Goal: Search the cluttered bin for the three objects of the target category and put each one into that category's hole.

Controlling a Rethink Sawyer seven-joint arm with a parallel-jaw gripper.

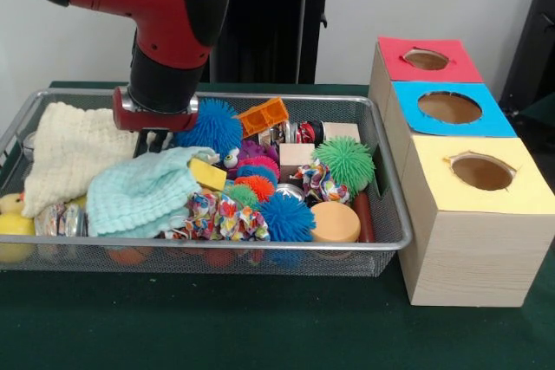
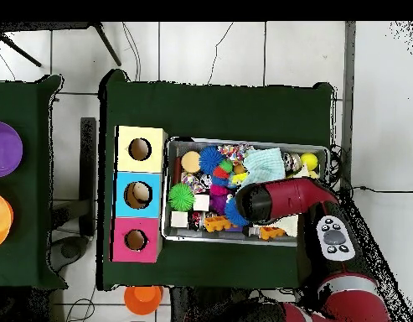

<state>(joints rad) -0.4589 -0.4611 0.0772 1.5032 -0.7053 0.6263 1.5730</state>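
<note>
The wire-mesh bin (image 1: 217, 247) is full of toys and cloths; it also shows in the overhead view (image 2: 243, 141). My gripper (image 1: 158, 139) hangs low in the bin's back left part, just above a mint knitted cloth (image 1: 143, 192) and next to a blue spiky ball (image 1: 211, 126). In the overhead view the red arm (image 2: 272, 201) covers it. A small clear rounded thing (image 1: 29, 142) peeks out at the bin's left edge behind a cream cloth (image 1: 74, 153). No water bottle shows. The blue-surround hole (image 1: 449, 107) (image 2: 137, 194) is the middle one on the wooden boxes.
The red-surround hole (image 1: 425, 59) and yellow-surround hole (image 1: 481, 171) flank the blue one. The bin also holds a green spiky ball (image 1: 345, 162), an orange toy (image 1: 263, 115), yellow ducks (image 1: 13, 223) and a tan disc (image 1: 335, 221). An orange cup (image 2: 143, 295) lies off the table.
</note>
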